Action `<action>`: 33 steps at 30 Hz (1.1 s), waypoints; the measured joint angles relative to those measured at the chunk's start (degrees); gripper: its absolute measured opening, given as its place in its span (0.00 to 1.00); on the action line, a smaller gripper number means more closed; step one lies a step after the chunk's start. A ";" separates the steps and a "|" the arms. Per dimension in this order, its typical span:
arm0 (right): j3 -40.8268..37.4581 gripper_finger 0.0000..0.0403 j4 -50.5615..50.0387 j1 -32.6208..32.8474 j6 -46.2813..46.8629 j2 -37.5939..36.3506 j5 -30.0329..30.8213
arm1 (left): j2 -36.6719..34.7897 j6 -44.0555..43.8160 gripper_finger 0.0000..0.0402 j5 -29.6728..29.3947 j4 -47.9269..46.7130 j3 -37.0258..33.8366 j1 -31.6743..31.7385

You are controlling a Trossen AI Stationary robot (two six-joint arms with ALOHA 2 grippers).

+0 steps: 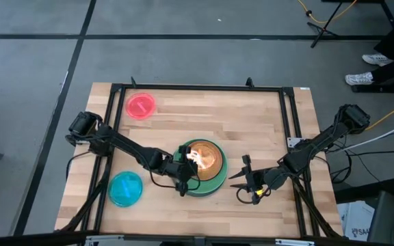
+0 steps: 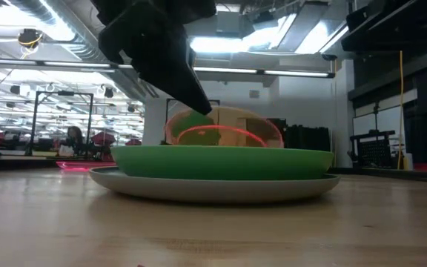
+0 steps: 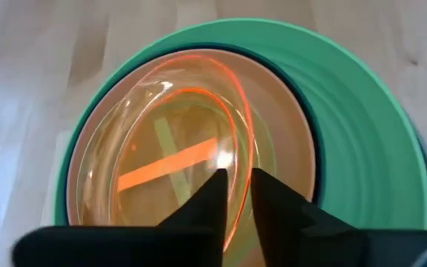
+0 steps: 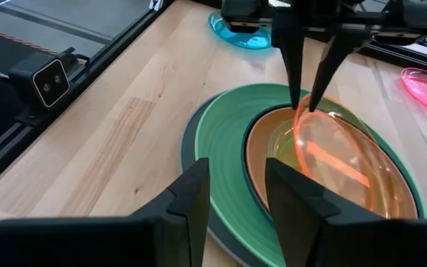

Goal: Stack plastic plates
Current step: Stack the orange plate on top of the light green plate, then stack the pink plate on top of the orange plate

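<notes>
The left claw point(image 4: 305, 104) pinches the rim of the orange plate point(image 4: 347, 170), tilted over the stack point(image 1: 200, 167) at desk centre. It should level the plate, centre it, then release. The right claw point(image 1: 246, 179) waits nearby, spread. Pink plate point(image 1: 141, 106) and cyan plate point(image 1: 125, 188) remain apart.

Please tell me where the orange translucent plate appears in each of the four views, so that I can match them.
High view: orange plate at the stack's centre, at the left end effector.
Low view: tilted above the green plate.
Left wrist view: centre, rim between the fingers.
Right wrist view: right of centre.
Shared landmark: the green plate.
</notes>
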 joint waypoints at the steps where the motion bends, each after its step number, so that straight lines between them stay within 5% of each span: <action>1: 0.00 0.31 0.00 0.02 0.00 0.00 0.00 | 0.00 0.02 0.16 0.00 0.00 0.00 0.00; 8: 0.00 0.31 -0.02 0.02 0.00 0.00 0.00 | -0.48 0.02 0.25 0.26 -0.48 0.10 -0.62; 22: 0.00 0.31 -0.04 0.02 0.31 0.00 0.00 | -0.81 -4.78 0.25 -0.17 -22.22 7.93 -3.02; 33: 0.00 0.31 -1.04 0.02 0.88 0.00 -0.02 | -6.61 -7.77 0.25 -3.68 -28.26 7.82 -2.77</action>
